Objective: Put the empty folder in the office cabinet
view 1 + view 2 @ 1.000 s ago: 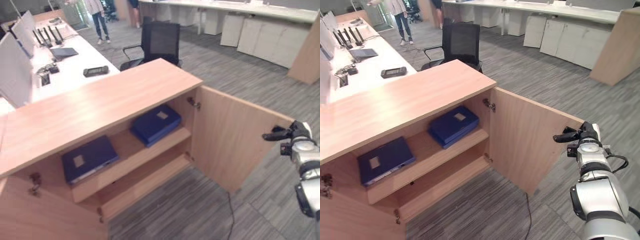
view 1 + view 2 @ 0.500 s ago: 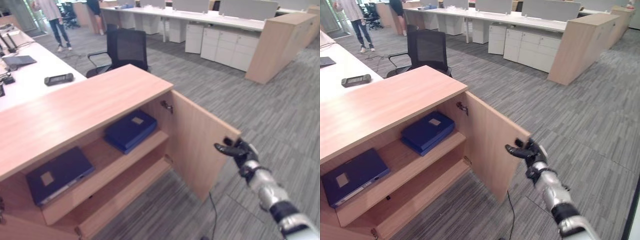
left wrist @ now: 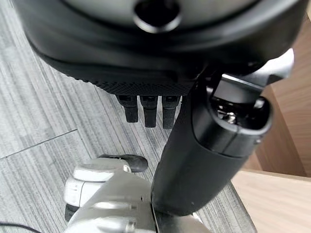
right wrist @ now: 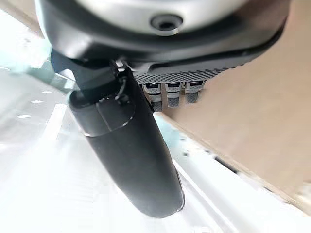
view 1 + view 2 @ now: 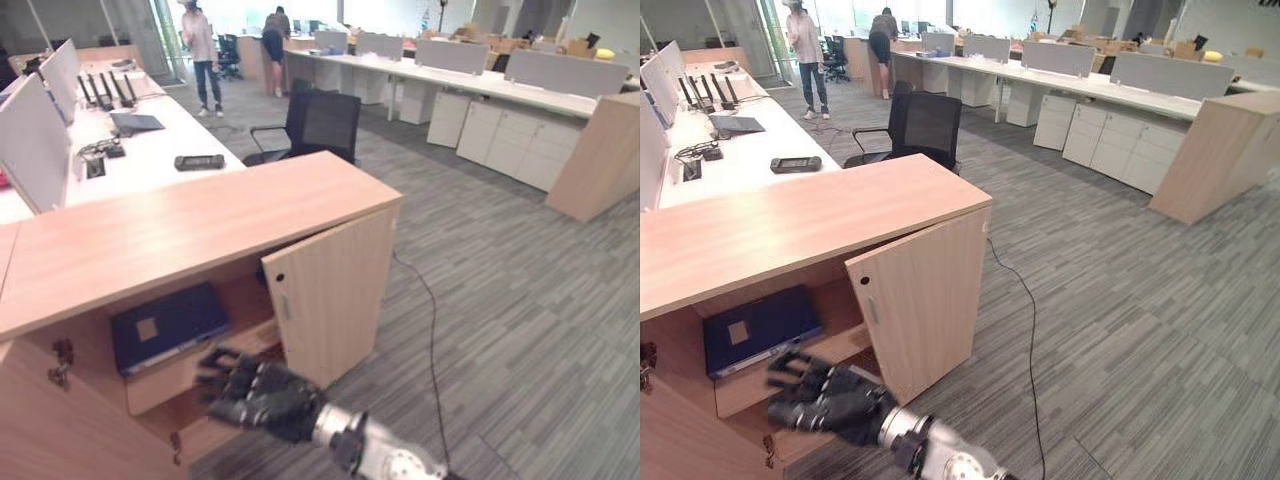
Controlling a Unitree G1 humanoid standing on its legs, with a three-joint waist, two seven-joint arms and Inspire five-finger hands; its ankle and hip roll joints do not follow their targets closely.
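The folder (image 5: 167,325) lies on your cabinet (image 5: 200,225) shelf; at 6 o'clock your right robot hand (image 5: 262,397) hovers, fingers spread.

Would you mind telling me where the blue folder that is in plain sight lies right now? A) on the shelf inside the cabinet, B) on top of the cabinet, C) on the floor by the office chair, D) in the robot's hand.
A: the blue folder lies flat on the shelf inside the cabinet, beside the nearly closed door, with the right hand empty in front of it.
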